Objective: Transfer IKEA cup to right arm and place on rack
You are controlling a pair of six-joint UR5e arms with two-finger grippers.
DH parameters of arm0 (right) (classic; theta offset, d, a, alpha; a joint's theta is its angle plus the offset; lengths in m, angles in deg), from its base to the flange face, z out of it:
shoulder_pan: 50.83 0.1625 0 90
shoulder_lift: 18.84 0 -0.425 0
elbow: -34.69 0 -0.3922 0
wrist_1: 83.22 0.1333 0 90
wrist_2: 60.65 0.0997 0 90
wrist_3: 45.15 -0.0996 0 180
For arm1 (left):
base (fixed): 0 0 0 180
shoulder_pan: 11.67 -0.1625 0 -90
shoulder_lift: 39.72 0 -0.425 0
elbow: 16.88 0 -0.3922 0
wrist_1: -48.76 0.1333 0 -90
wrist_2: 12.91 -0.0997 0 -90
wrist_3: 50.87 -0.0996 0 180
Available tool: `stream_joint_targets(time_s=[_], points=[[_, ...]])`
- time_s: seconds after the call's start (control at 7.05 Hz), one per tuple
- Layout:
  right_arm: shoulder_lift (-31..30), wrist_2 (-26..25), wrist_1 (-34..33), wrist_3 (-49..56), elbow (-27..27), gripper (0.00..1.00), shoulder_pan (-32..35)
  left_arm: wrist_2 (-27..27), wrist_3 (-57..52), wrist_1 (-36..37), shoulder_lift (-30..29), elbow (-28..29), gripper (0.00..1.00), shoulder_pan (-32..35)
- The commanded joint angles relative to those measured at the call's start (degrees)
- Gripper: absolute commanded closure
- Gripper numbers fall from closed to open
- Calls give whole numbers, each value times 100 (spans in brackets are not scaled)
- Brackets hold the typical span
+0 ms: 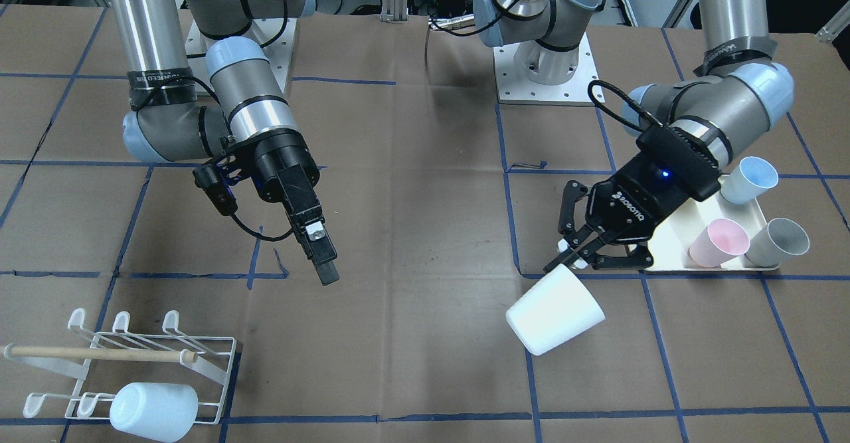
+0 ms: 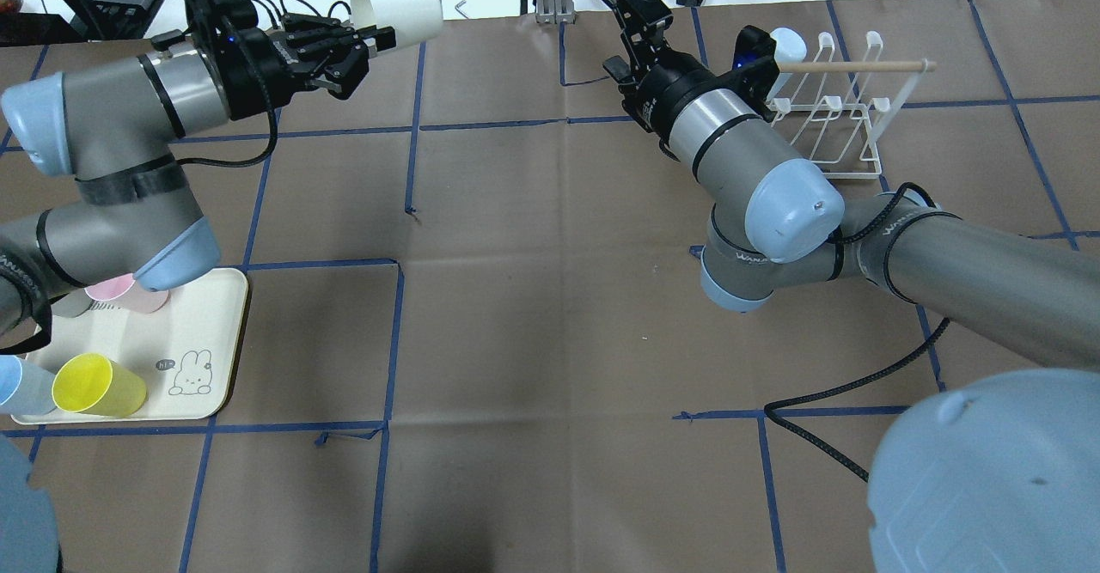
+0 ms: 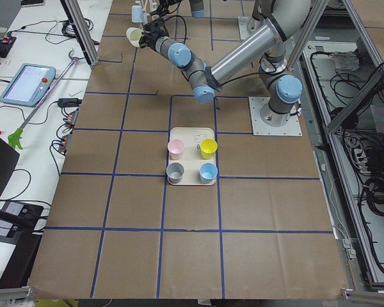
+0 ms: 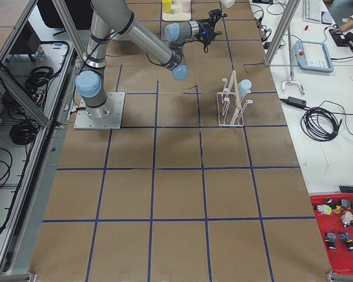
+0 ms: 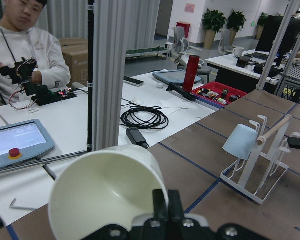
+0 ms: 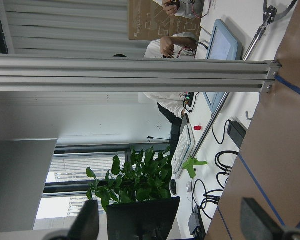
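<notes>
The IKEA cup (image 1: 554,310) is white and hangs tilted above the table, mouth toward my left gripper. My left gripper (image 1: 566,261) is shut on its rim, one finger inside and one outside. In the overhead view the cup (image 2: 400,10) shows at the far left of the table, held by the left gripper (image 2: 371,38). The right arm's gripper (image 1: 324,267) hovers over the table's middle, apart from the cup; in the right wrist view its fingertips (image 6: 87,222) stand wide apart and open, with nothing between them. The rack (image 1: 133,356) stands beyond it and carries one pale blue cup (image 1: 153,410).
A cream tray (image 1: 677,230) under the left arm holds pink (image 1: 717,242), grey (image 1: 777,242), blue (image 1: 749,179) and yellow (image 2: 99,386) cups. A person (image 5: 20,47) sits at the white bench past the table's far edge, near an aluminium post (image 5: 110,75).
</notes>
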State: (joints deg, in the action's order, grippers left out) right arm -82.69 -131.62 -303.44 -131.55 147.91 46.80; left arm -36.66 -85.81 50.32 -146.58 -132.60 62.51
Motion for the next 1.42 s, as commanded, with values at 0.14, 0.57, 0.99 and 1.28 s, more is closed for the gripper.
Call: stream_joint_targets(time_s=[0.14, 0.57, 0.99, 1.28], points=[[-39, -48, 785, -8, -1, 0, 2, 292, -4, 881, -124, -522, 96, 175], [40, 5, 779, -331, -54, 0, 63, 424, 502, 1563, -449, -514, 94, 333], [162, -30, 796, -806, -325, 1, 457, 319, 813, 1813, -511, -487, 92, 526], [434, -31, 753, -1018, -484, 1, 643, 283, 875, 1821, -511, -487, 92, 527]])
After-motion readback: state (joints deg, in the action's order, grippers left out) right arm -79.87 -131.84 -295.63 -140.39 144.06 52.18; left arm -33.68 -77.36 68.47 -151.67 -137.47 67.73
